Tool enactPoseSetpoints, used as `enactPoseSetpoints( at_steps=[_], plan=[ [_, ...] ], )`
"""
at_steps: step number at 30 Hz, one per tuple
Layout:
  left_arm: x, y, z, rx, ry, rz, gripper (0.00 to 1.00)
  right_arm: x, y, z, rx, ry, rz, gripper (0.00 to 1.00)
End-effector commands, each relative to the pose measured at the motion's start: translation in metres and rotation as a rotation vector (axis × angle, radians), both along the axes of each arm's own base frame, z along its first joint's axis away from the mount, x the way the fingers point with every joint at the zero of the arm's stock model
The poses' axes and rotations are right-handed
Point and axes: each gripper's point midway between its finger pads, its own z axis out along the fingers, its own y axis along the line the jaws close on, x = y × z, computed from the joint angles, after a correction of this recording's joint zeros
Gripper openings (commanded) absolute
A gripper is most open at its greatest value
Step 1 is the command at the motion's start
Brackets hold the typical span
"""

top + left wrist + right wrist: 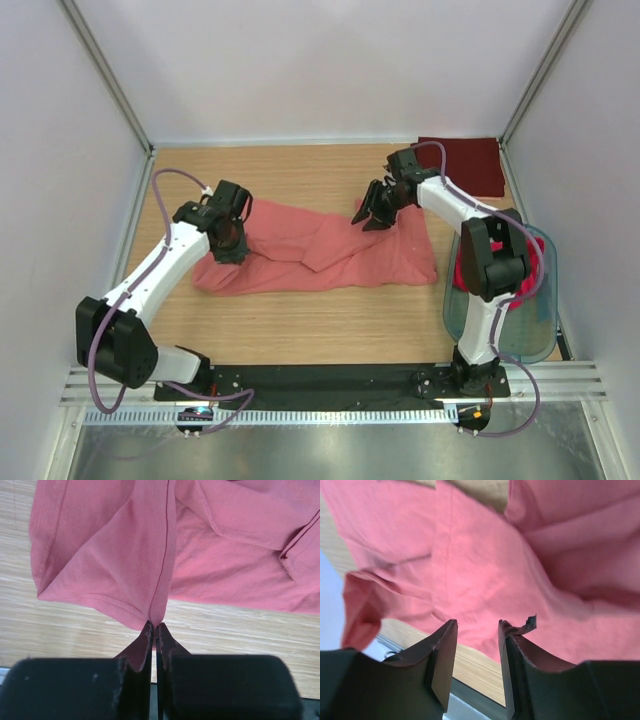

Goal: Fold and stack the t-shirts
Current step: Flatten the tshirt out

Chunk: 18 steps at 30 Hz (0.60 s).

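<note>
The left gripper (154,630) is clamped on a seam of the salmon-pink t-shirt (105,550) — plain, rumpled. The right gripper (477,630) stands parted, cloth just ahead.

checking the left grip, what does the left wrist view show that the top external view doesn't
Only left wrist: the left gripper shut on a pinched fold of the salmon-pink t-shirt. Only top external: the folded dark maroon t-shirt in the far right corner, the greenish plastic tub at the right edge, and the right gripper above the pink shirt's far edge. Both: the salmon-pink t-shirt crumpled on the wooden table.
</note>
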Motion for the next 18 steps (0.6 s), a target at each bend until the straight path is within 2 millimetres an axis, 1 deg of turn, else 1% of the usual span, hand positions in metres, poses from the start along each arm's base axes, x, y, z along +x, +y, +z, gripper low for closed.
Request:
enactPoseSetpoints(
  at_steps=[1,2,4,5,6,7,8,9,10,11,12,13,14,15,16,17,18],
  plan=[
    [-0.005,0.002,0.008,-0.001,-0.029,-0.025,0.0,-0.016,-0.011,0.024,-0.077,-0.101,0.049,0.45],
    [-0.006,0.003,0.007,0.001,-0.025,-0.025,0.0,-0.014,-0.005,0.025,-0.057,-0.111,0.042,0.45],
    [-0.006,0.002,0.007,-0.004,-0.023,-0.027,0.0,-0.014,0.005,0.016,-0.028,-0.086,0.03,0.44],
    [-0.006,0.001,0.007,-0.008,-0.022,-0.03,0.0,-0.01,0.015,0.018,0.0,-0.084,0.007,0.44],
    [-0.005,-0.002,0.007,-0.02,-0.021,-0.035,0.0,-0.005,0.02,0.019,0.01,-0.092,-0.004,0.44],
    [-0.004,-0.004,0.008,-0.026,-0.024,-0.035,0.0,0.002,0.024,0.012,0.005,-0.089,-0.022,0.44],
    [-0.003,-0.005,0.007,-0.031,-0.022,-0.04,0.0,0.009,0.027,0.01,-0.003,-0.103,-0.028,0.45],
    [-0.002,-0.008,0.009,-0.044,-0.026,-0.044,0.0,0.023,0.033,0.018,-0.037,-0.161,-0.019,0.45],
    [-0.001,-0.009,0.009,-0.049,-0.026,-0.046,0.0,0.031,0.036,0.017,-0.066,-0.172,-0.012,0.45],
    [-0.001,-0.01,0.009,-0.053,-0.028,-0.047,0.0,0.028,0.035,-0.006,-0.126,-0.106,0.005,0.46],
    [0.0,-0.011,0.008,-0.062,-0.028,-0.05,0.0,0.044,0.046,0.01,-0.14,-0.169,0.028,0.46],
    [0.0,-0.012,0.007,-0.064,-0.03,-0.051,0.0,0.052,0.045,0.008,-0.197,-0.196,0.017,0.46],
    [0.0,-0.012,0.006,-0.067,-0.029,-0.052,0.0,0.057,0.045,-0.007,-0.244,-0.189,0.025,0.46],
    [-0.001,-0.015,0.004,-0.079,-0.023,-0.056,0.0,0.068,0.056,0.005,-0.259,-0.249,0.047,0.46],
    [-0.002,-0.015,0.002,-0.08,-0.018,-0.059,0.0,0.072,0.052,-0.001,-0.321,-0.257,0.044,0.46],
    [-0.004,-0.016,0.001,-0.086,-0.014,-0.059,0.0,0.074,0.053,-0.018,-0.359,-0.236,0.061,0.46],
    [-0.004,-0.017,0.001,-0.092,-0.015,-0.061,0.0,0.088,0.054,-0.009,-0.402,-0.285,0.06,0.46]
  ],
)
